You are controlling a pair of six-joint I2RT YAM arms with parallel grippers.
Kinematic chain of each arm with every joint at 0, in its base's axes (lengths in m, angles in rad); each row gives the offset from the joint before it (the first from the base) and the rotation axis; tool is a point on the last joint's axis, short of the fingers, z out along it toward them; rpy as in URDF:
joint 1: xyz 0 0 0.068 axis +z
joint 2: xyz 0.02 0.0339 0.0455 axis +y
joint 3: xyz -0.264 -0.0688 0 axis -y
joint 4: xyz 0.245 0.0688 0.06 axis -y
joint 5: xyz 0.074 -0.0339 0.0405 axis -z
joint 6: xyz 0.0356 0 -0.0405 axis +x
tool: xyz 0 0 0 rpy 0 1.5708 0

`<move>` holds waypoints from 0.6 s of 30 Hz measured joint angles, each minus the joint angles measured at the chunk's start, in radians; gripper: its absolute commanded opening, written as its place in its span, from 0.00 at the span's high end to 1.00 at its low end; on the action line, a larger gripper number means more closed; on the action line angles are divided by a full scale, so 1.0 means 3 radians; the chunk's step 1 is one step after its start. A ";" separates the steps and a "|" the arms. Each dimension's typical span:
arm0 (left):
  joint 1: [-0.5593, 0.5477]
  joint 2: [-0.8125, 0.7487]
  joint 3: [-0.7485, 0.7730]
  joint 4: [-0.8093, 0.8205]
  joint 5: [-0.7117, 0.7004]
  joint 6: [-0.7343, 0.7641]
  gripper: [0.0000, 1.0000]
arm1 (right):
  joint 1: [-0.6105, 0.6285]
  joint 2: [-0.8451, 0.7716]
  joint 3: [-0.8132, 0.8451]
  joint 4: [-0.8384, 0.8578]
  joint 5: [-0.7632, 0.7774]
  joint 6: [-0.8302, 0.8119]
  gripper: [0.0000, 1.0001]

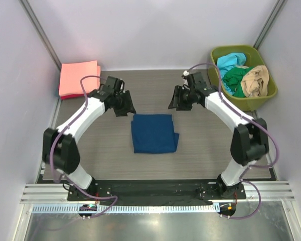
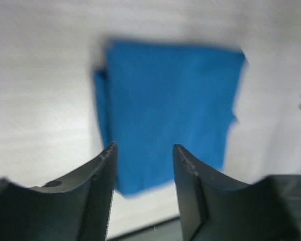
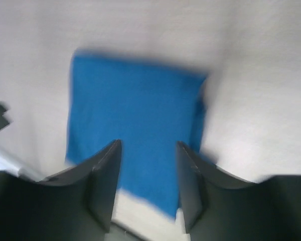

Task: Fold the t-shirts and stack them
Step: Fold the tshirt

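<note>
A navy blue t-shirt [image 1: 154, 132] lies folded into a rectangle in the middle of the table; it shows bright blue in the left wrist view [image 2: 170, 110] and the right wrist view [image 3: 135, 120]. My left gripper [image 1: 124, 107] hovers above the table off the shirt's far left corner, open and empty [image 2: 143, 150]. Off the far right corner hovers my right gripper [image 1: 174, 102], also open and empty [image 3: 148, 148]. A folded salmon-pink t-shirt [image 1: 79, 78] tops a stack at the far left, with a red edge showing under it. Cyan, green and tan t-shirts [image 1: 241, 75] lie crumpled in the bin.
The olive green bin [image 1: 269, 93] stands at the far right corner. White walls close in the table on three sides. A black base plate [image 1: 155, 190] and a metal rail run along the near edge.
</note>
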 measured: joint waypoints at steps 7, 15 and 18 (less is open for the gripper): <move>-0.0707 -0.0778 -0.1025 0.0468 0.0214 -0.0367 0.56 | 0.0523 -0.0745 -0.1170 0.0528 -0.0642 0.0184 0.67; -0.0890 -0.0454 -0.1776 0.1067 0.0364 -0.0698 0.62 | 0.0445 -0.0435 -0.1919 0.0902 -0.0802 0.0248 0.74; -0.0888 -0.0454 -0.1975 0.1179 0.0319 -0.0722 0.62 | 0.0323 -0.0432 -0.2174 0.1058 -0.0806 0.0243 0.74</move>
